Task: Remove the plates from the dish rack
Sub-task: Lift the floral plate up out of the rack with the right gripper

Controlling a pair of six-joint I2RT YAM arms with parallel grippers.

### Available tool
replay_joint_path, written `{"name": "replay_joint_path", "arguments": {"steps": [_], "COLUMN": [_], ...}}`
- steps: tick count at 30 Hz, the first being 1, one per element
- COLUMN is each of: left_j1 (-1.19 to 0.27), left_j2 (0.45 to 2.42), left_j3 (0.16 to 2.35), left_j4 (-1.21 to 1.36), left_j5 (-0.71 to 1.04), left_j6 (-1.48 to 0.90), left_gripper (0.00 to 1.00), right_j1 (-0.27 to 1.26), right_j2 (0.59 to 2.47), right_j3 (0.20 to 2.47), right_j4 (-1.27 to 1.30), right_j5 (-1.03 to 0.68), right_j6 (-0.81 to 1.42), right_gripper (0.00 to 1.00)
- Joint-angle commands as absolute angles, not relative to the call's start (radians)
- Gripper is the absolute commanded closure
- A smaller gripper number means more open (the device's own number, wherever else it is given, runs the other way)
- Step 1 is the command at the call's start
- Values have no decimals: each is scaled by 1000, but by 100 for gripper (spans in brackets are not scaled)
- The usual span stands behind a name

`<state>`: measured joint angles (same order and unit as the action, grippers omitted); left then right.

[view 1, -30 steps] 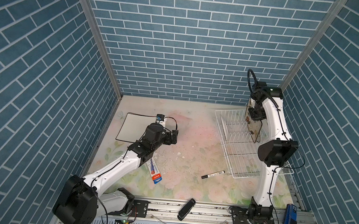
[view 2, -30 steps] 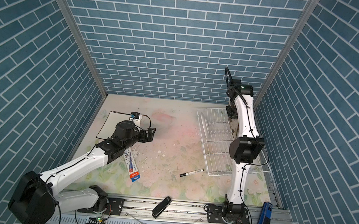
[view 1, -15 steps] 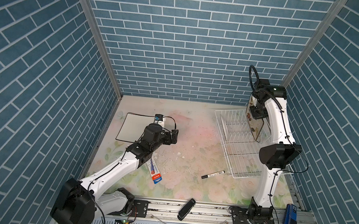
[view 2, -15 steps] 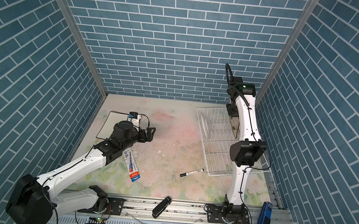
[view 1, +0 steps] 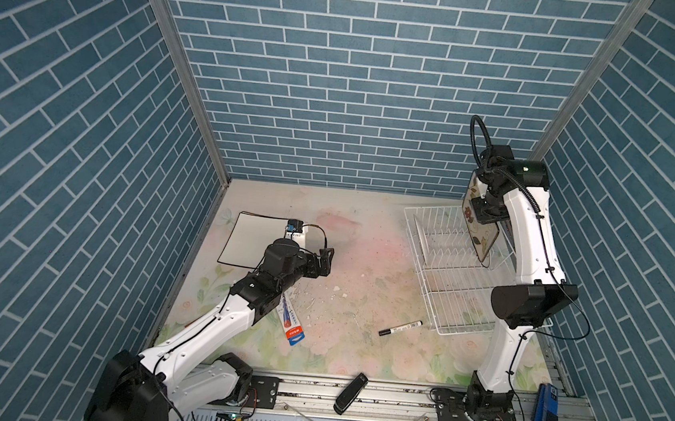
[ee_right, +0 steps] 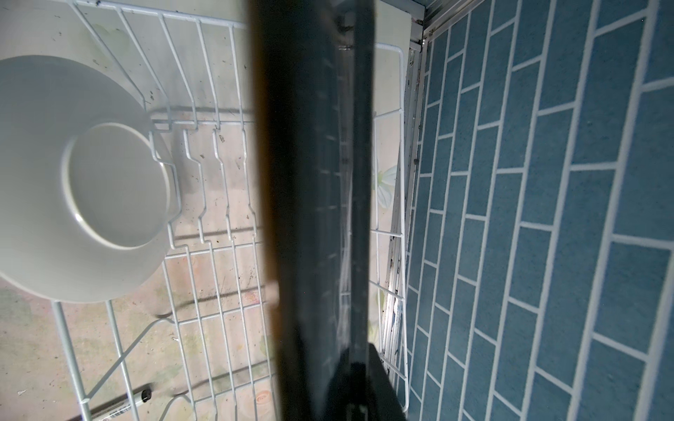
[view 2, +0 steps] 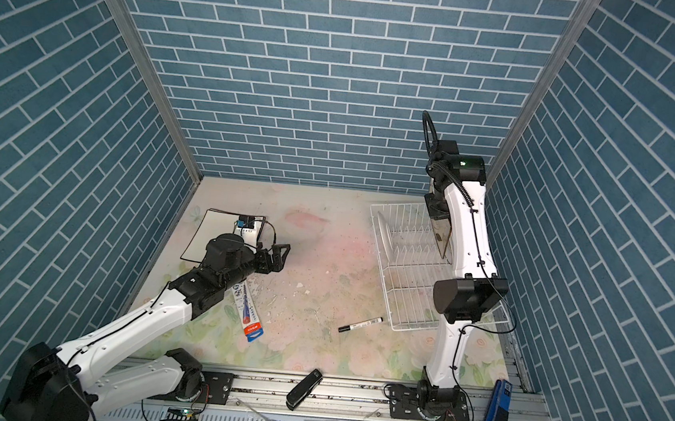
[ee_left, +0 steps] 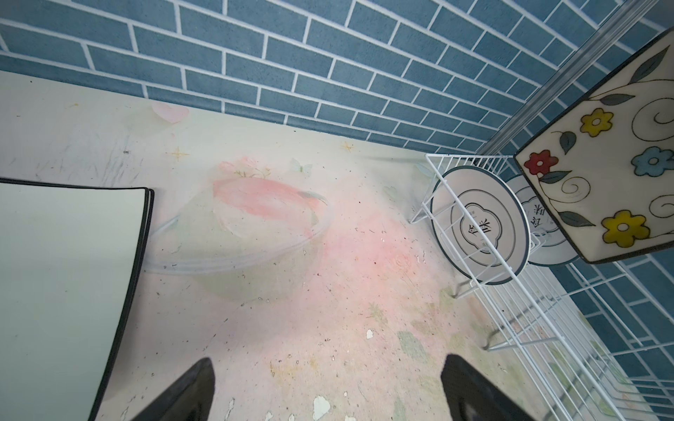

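Plate aloft! Right gripper [view 1: 489,210] pinched the flowered plate [view 1: 477,228] by its upper edge, and it hung on edge above the dish rack [view 1: 446,279]. Round plate [ee_left: 477,226] stood upright inside the rack, at the side nearest the left arm. White square plate [view 1: 248,239] lay flat on the table [view 1: 364,264], near the left gripper [view 1: 325,258], whose jaws were spread wide and empty.

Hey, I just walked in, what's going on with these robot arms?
The right claw is shut on the flowered square plate, holding it on edge above the dish rack. A round plate stands in the rack. The white square plate lies flat on the table, with the left claw open and empty beside it.
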<state>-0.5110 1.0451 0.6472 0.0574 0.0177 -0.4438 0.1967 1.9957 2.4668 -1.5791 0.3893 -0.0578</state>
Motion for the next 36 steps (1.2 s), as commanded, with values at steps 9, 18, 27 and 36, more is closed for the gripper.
{"name": "replay_joint_path", "arguments": {"steps": [9,18,27,36], "left_j1": [-533,-541,-542,-543], "left_j2": [981,898,876,867], "left_j3": [639,617,614,636], "left_j4": [-9,-44,-54,-74], "left_j5": [60,49,51,56], "left_j6": [-469,-494,-509,-500], "left_gripper": [1,1,1,1], "right_j1": [248,316,375,381], "right_j2": [1791,1671,1560,1458], "right_j3": [2418,2343,2299,2139], "right_j4": [-1531,-1472,-1429,-1280], "right_j5": [380,306,208,-10], "right_j6": [43,75,98,148], "right_gripper": [100,100,100,100]}}
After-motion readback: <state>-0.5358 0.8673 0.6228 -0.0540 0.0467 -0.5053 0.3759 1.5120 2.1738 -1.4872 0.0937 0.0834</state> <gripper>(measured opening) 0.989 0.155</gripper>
